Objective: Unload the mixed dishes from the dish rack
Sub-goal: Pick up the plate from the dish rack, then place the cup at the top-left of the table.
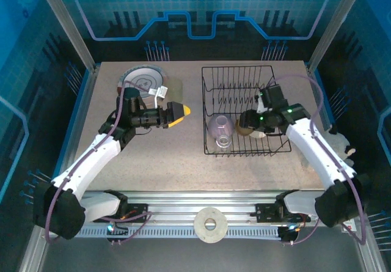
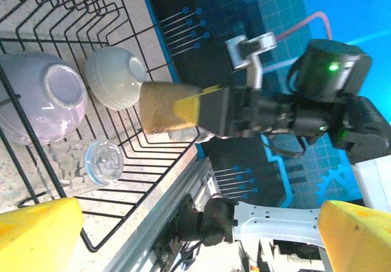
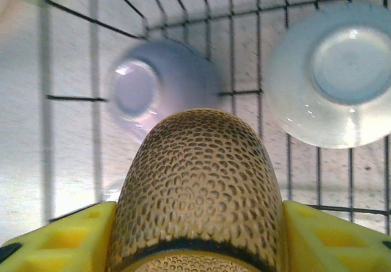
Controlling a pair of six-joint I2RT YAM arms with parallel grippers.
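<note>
Between the right jaws: amber cup (image 3: pixel 198 174), pinched on both flanks.
Long axis runs straight out along the yellow fingers (image 3: pixel 55 235), rounded end leading, over the dish rack (image 1: pixel 238 68). Beyond it lie a lilac cup (image 3: pixel 159 88) and a cream cup (image 3: pixel 333 76), bases showing. Left jaws gape wide over the surface (image 1: pixel 153 150), left of the rack; the right arm is nearer.

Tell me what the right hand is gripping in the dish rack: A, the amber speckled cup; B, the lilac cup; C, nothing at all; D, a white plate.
A, since the right hand has its yellow fingers against both sides of the amber speckled cup.
</note>
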